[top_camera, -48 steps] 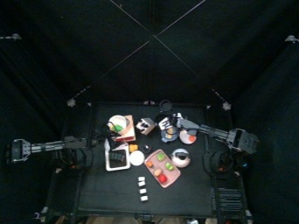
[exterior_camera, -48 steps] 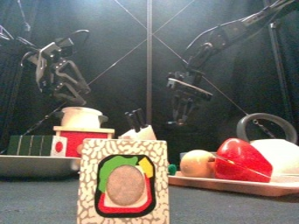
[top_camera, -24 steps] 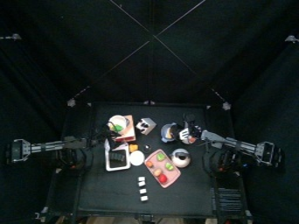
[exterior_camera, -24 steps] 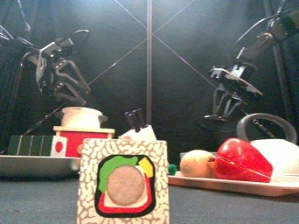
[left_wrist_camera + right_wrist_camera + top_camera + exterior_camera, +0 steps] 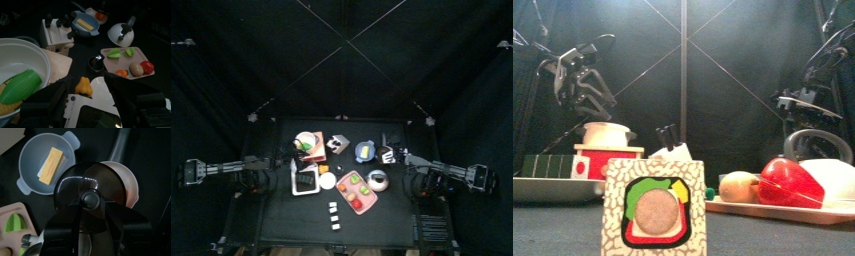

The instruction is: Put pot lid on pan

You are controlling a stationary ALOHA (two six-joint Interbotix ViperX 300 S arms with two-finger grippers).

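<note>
Lid step doesn't look done to us yet. The right gripper (image 5: 93, 235) hangs pointing down over the pan, jaws closed on the knob of the pot lid. Just beyond them the pot lid (image 5: 75, 183) hangs above the pan (image 5: 125, 180), a bit off-centre, with a crescent of rim showing. Next we'd line it up, lower it onto the pan and let go. The left gripper (image 5: 85, 102) rests across the worktop, jaws open.

The right hand (image 5: 100, 235) is still over the pan (image 5: 120, 180).
</note>
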